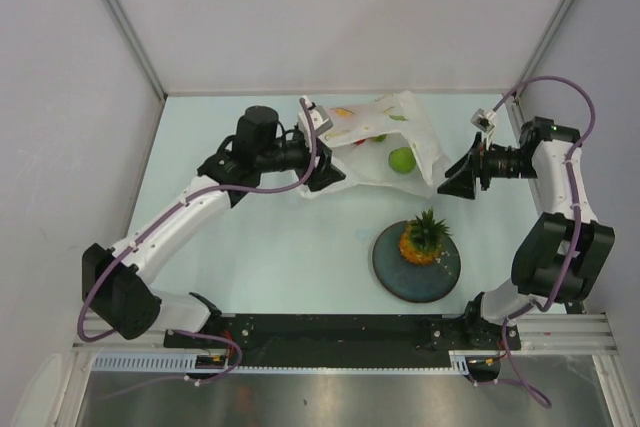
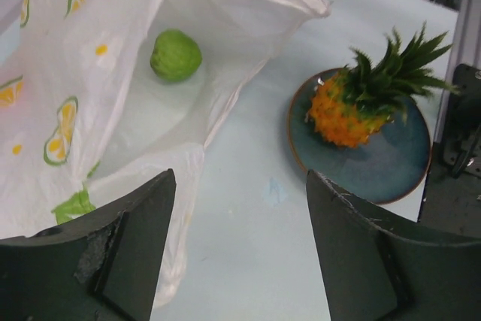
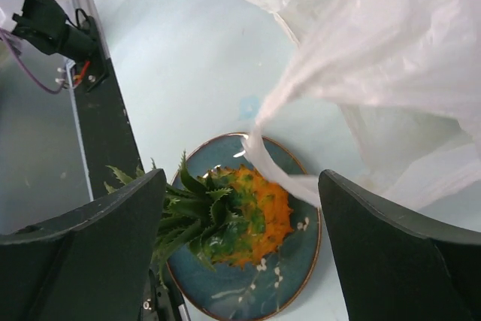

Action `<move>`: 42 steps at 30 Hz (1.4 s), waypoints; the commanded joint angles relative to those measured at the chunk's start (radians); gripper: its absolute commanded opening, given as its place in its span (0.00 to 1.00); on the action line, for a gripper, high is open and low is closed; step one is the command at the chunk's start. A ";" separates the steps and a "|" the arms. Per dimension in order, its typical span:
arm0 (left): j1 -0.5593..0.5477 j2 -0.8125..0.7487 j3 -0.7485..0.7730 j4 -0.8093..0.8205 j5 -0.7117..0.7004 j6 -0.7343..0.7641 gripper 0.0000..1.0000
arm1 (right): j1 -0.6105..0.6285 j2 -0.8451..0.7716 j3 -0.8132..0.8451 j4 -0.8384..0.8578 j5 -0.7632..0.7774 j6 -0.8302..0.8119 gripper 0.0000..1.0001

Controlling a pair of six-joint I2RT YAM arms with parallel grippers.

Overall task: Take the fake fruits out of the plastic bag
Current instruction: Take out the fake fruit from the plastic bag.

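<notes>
The plastic bag (image 1: 372, 139) lies at the back middle of the table, mouth open toward the front right. A green round fruit (image 1: 402, 159) sits inside it, also in the left wrist view (image 2: 176, 55) within the bag (image 2: 90, 73). The orange pineapple (image 1: 424, 239) lies on the dark plate (image 1: 392, 272). My left gripper (image 1: 326, 169) is open and empty at the bag's left front edge. My right gripper (image 1: 452, 181) is open and empty just right of the bag; a thin bag strip (image 3: 282, 167) hangs between its jaws above the pineapple (image 3: 248, 216). The other fruits are partly hidden.
The plate (image 2: 383, 174) with the pineapple (image 2: 349, 110) stands front right of the bag, close to the black base rail (image 1: 340, 329) at the near edge. Grey walls enclose the table on the left, back and right.
</notes>
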 commanded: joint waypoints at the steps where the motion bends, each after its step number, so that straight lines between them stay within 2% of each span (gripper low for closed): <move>1: 0.002 0.005 0.038 0.077 0.104 -0.075 0.75 | 0.004 -0.110 0.060 -0.032 0.055 0.168 0.86; 4: -0.013 0.090 0.077 0.077 0.106 -0.080 0.73 | 0.030 -0.164 0.055 0.175 0.096 0.310 0.85; 5: -0.017 0.144 0.089 0.079 0.103 -0.088 0.71 | 0.045 -0.208 0.048 0.240 0.124 0.420 0.84; 6: -0.031 0.165 0.113 0.080 0.107 -0.091 0.70 | 0.055 -0.232 0.023 0.390 0.145 0.477 0.84; 8: -0.048 0.208 0.123 0.117 0.101 -0.094 0.70 | 0.097 -0.317 -0.020 0.547 0.270 0.618 0.84; 9: -0.068 0.226 0.130 0.128 0.106 -0.097 0.70 | 0.113 -0.339 -0.058 0.653 0.315 0.635 0.84; 11: -0.086 0.264 0.150 0.139 0.118 -0.109 0.71 | 0.157 -0.377 -0.084 0.707 0.445 0.645 0.85; 15: -0.128 0.389 0.202 0.215 0.080 -0.219 0.72 | 0.240 -0.362 -0.097 0.720 0.532 0.715 0.84; 19: -0.139 0.516 0.300 0.248 -0.018 -0.319 0.79 | 0.309 -0.364 -0.100 0.770 0.616 0.815 0.83; 20: -0.139 0.539 0.320 0.254 -0.087 -0.369 0.91 | 0.329 -0.365 -0.100 0.786 0.685 0.827 0.83; 21: -0.139 0.565 0.353 0.260 -0.118 -0.396 0.93 | 0.344 -0.367 -0.100 0.808 0.716 0.839 0.83; 23: -0.139 0.643 0.394 0.261 -0.179 -0.455 0.94 | 0.377 -0.370 -0.098 0.830 0.782 0.881 0.83; 27: -0.139 0.769 0.527 0.260 -0.336 -0.546 0.93 | 0.381 -0.387 -0.098 0.836 0.801 0.945 0.83; 32: -0.140 0.892 0.624 0.297 -0.365 -0.565 0.94 | 0.380 -0.404 -0.100 0.795 0.824 0.976 0.83; 37: -0.142 0.955 0.683 0.312 -0.435 -0.588 0.96 | 0.355 -0.408 -0.115 0.787 0.821 1.008 0.83; 42: -0.142 1.012 0.729 0.335 -0.433 -0.608 0.96 | 0.316 -0.413 -0.136 0.789 0.796 1.042 0.83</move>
